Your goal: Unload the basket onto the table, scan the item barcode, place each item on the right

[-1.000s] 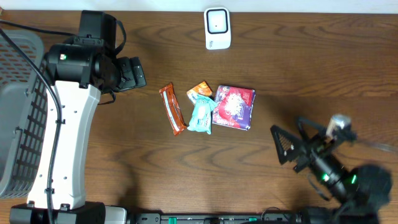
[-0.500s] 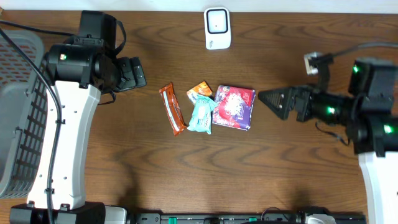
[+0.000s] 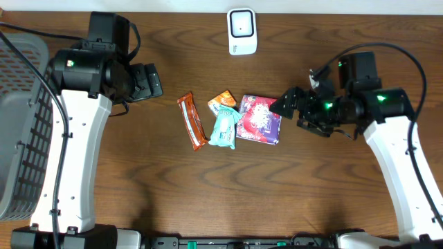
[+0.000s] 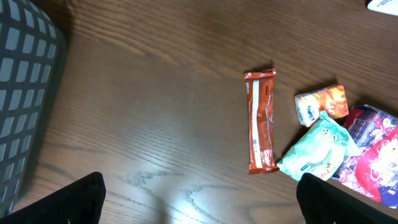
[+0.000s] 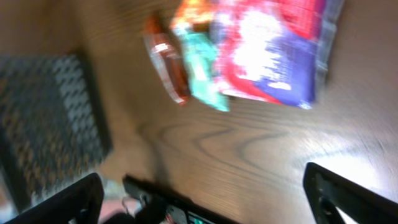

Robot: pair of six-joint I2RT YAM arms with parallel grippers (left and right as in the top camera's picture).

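Four packets lie mid-table: a red-brown bar (image 3: 192, 121), a small orange packet (image 3: 223, 101), a teal packet (image 3: 225, 127) and a purple and red packet (image 3: 259, 119). The white scanner (image 3: 242, 31) stands at the back edge. My right gripper (image 3: 285, 107) is open, just off the purple packet's right edge and holding nothing. Its blurred wrist view shows the purple packet (image 5: 273, 50), the teal one (image 5: 205, 74) and the bar (image 5: 165, 59) ahead of the open gripper (image 5: 205, 199). My left gripper (image 3: 151, 81) is open, left of the bar (image 4: 261, 121), and empty (image 4: 199, 205).
A grey mesh basket (image 3: 17, 138) stands at the table's left edge, also seen in the left wrist view as a grey basket (image 4: 25, 93). The left arm's white body runs down the left side of the table.
My right arm has swung from the table's lower right corner up and leftward to the purple packet's right edge. The left arm and the packets have not moved.
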